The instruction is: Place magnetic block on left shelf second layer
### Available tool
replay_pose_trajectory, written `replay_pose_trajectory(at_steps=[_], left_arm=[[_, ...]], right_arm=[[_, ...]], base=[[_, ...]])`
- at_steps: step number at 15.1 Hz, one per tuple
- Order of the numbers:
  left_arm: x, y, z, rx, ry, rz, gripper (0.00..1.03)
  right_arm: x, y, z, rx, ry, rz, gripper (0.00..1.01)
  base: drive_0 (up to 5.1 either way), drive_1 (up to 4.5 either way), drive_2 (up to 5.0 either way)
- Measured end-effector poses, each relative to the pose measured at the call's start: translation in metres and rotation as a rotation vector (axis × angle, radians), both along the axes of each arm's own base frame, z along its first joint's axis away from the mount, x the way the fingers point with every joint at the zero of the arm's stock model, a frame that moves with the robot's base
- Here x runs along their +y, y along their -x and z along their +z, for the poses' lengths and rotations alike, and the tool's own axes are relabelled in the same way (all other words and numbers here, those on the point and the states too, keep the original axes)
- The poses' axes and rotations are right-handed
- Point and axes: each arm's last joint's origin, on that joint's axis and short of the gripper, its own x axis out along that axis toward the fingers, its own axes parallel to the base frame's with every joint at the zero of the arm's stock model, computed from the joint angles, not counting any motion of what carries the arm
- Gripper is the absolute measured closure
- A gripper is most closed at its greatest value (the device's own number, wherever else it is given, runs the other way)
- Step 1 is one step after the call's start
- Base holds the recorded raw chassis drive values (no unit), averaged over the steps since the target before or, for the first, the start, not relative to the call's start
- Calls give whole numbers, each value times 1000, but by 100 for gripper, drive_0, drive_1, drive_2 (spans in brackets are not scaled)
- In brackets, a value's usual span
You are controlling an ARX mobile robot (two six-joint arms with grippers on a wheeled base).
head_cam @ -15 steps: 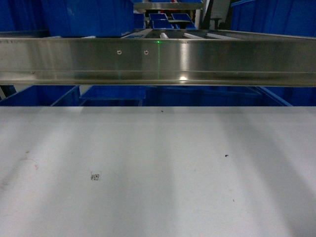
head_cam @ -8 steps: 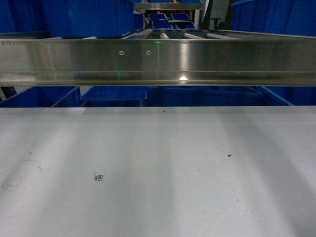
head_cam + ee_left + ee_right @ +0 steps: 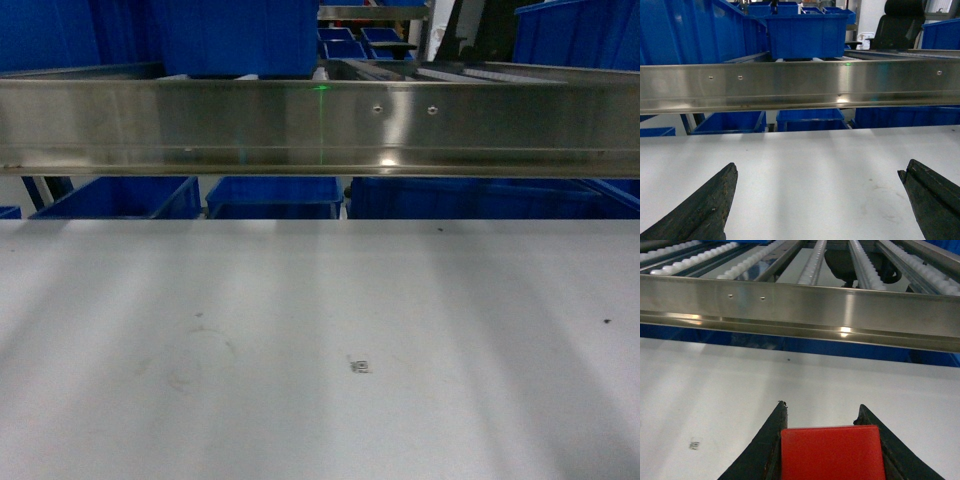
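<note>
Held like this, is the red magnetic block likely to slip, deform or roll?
The magnetic block looks rigid: its flat faces show no bulge between the right gripper fingers. Its smooth surface might slip somewhat. Being cube-shaped, it probably won't roll when set down.

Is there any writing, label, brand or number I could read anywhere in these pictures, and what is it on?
None can be read.
A small square printed marker on the flat white tabletop: a code-like pattern, too small and blurred to read.
The long shiny steel rail, the blue plastic bins and the bright red cube show no writing.
</note>
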Motion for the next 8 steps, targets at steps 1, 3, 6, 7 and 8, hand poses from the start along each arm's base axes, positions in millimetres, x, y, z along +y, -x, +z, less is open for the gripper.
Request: replay_pose_trajectory(at_steps=[1, 3, 6, 7, 8], left_arm=[[0, 0, 0, -1, 0, 0, 5], [0, 0, 0, -1, 0, 0, 5], [0, 0, 0, -1, 0, 1, 5], [0, 0, 0, -1, 0, -2, 5], [0, 0, 0, 0, 0, -2, 5]], right_arm=[[0, 0, 0, 0, 0, 1, 67], [0, 0, 0, 2, 0, 0, 67], [0, 0, 0, 0, 0, -1, 67], [0, 0, 0, 0, 0, -1, 67], [0, 0, 0, 3, 0, 0, 67]], base=[[-507, 238, 238], [-505, 240, 240], [-501, 244, 244], [-499, 247, 247], [-499, 247, 247]])
